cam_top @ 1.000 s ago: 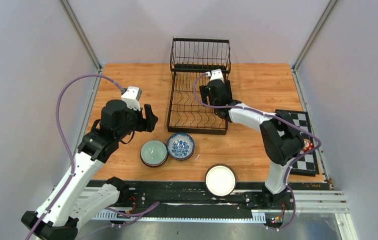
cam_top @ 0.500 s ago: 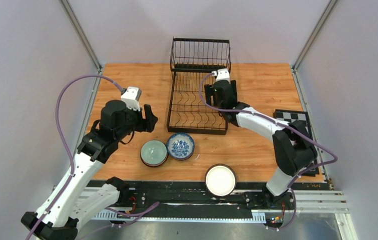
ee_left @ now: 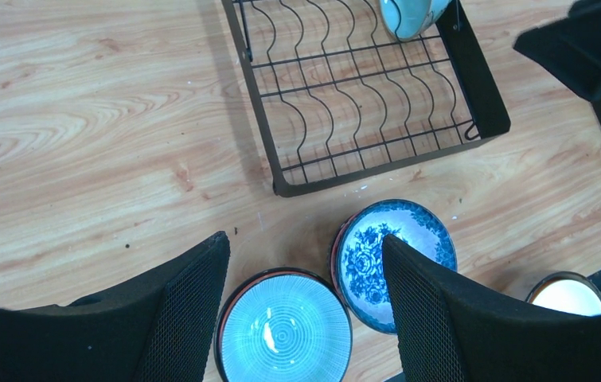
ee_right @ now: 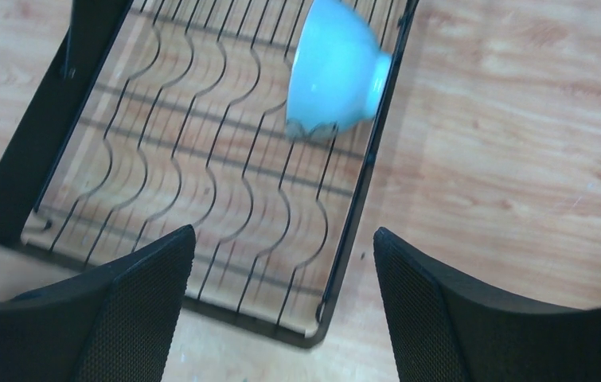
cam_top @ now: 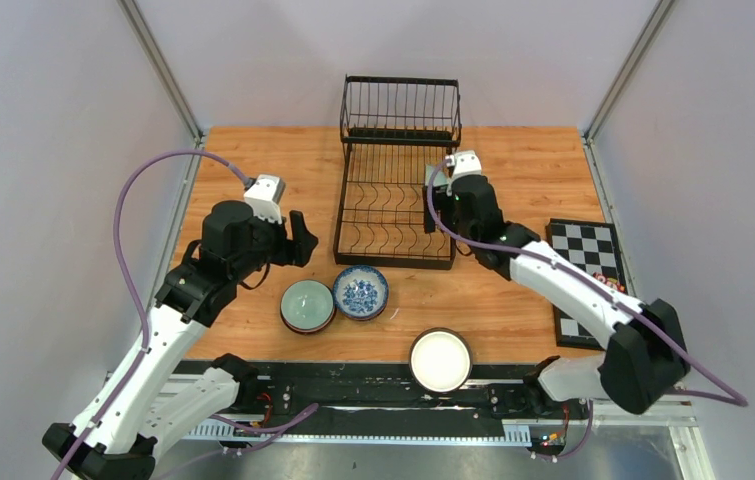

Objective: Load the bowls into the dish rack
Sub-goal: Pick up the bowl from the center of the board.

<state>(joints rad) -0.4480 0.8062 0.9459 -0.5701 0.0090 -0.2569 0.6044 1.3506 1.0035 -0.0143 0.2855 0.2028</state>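
We found the right hand point(ee_right: 281, 239) wide and empty over the dish rack point(ee_right: 38, 151), pale bowl point(ee_right: 333, 76) at 1 o'clock. The left hand point(ee_left: 303, 243) hung wide above the green bowl point(ee_left: 285, 333).

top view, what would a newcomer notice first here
The black wire dish rack at the table's back middle, one pale blue bowl lying tilted by its right rail near the open right gripper. Next, in front of it, a celadon bowl and a blue-and-white bowl side by side near the open left gripper, and a white bowl at the near edge.
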